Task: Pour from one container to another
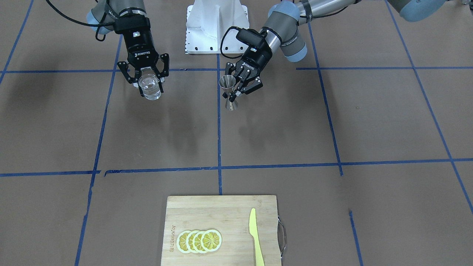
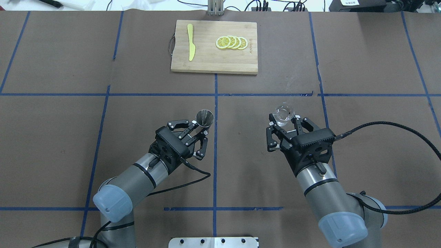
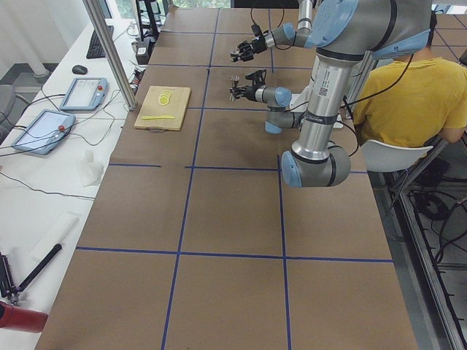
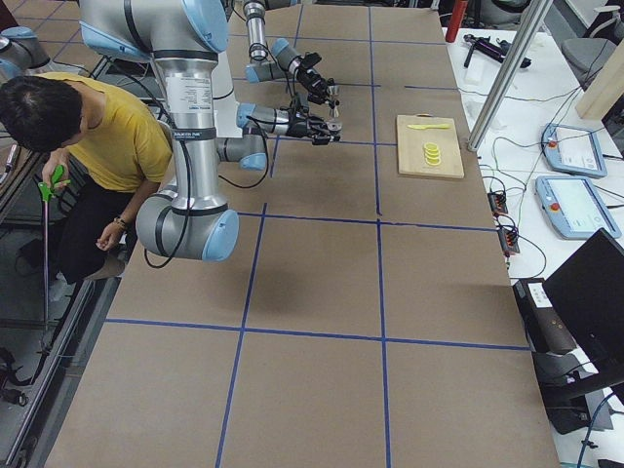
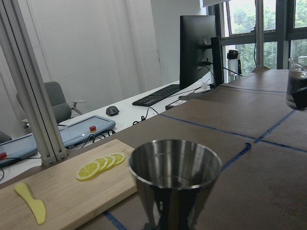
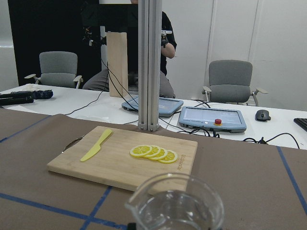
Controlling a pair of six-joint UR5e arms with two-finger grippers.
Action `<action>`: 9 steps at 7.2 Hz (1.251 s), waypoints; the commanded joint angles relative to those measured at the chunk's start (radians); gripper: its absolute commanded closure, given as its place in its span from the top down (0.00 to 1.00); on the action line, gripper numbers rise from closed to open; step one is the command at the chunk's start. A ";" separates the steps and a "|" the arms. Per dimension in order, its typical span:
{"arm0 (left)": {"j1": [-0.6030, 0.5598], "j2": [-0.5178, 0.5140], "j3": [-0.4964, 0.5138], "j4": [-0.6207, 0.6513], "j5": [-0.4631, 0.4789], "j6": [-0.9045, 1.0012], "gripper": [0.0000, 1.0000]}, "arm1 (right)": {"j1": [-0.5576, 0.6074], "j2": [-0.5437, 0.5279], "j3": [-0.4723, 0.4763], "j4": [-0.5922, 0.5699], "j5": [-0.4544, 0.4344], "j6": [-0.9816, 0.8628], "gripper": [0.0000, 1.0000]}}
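The clear glass cup [image 1: 150, 87] with a pouring lip holds some clear liquid and stays upright, with my right gripper [image 1: 151, 91] shut on it. From overhead, the cup [image 2: 283, 113] sticks out ahead of the right gripper [image 2: 284, 121]. The silver jigger [image 1: 228, 91] stands upright, and my left gripper [image 1: 232, 96] is shut on its narrow waist. Its open top [image 2: 204, 118] shows overhead, just left of the centre tape line, ahead of the left gripper [image 2: 201, 128]. The left wrist view has the jigger [image 5: 175, 177] close up and the cup [image 5: 298, 84] far right. The cup's rim [image 6: 177, 206] fills the right wrist view's bottom.
A wooden cutting board [image 2: 213, 65] lies at the far middle of the table, carrying several lemon slices [image 2: 231, 42] and a yellow knife [image 2: 190, 46]. Blue tape lines grid the brown table. A person in a yellow shirt [image 3: 408, 95] sits behind the robot's base.
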 commanded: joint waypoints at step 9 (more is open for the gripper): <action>0.006 -0.070 0.109 -0.061 -0.041 -0.110 0.00 | -0.065 0.194 0.098 -0.369 -0.061 0.000 0.01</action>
